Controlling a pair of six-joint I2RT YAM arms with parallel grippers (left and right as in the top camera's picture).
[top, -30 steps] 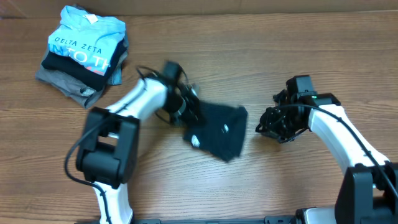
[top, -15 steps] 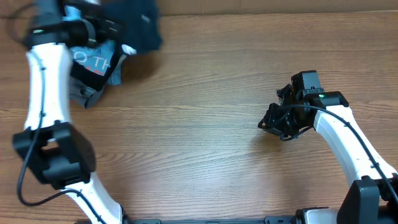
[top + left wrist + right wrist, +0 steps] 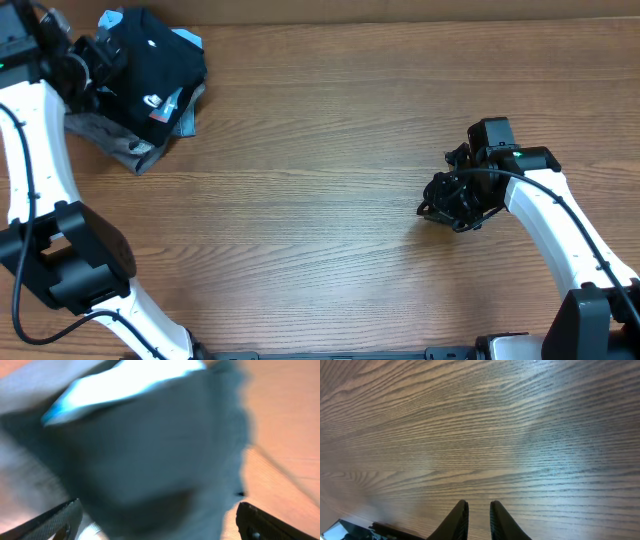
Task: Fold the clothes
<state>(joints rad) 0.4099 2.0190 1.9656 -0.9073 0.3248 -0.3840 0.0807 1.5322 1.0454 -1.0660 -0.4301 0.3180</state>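
Observation:
The dark navy T-shirt (image 3: pixel 150 60), folded into a small bundle with a white logo showing, lies on top of the clothes pile at the back left corner. My left gripper (image 3: pixel 95 55) hovers at its left edge. In the left wrist view its jaws stand wide open (image 3: pixel 157 506), with the blurred dark fabric (image 3: pixel 150 450) below and between them, not pinched. My right gripper (image 3: pixel 440 200) hangs over bare wood at the right. Its fingers (image 3: pixel 479 505) are nearly together with a narrow gap and nothing between them.
Under the dark shirt are a light blue shirt (image 3: pixel 186 40) and a grey folded garment (image 3: pixel 110 140). The wooden table (image 3: pixel 320 200) stretches between the two arms. The table's back edge runs just behind the pile.
My left arm swung the dark shirt from the table's middle to the pile at the back left, then opened and let it go there. My right gripper barely moved.

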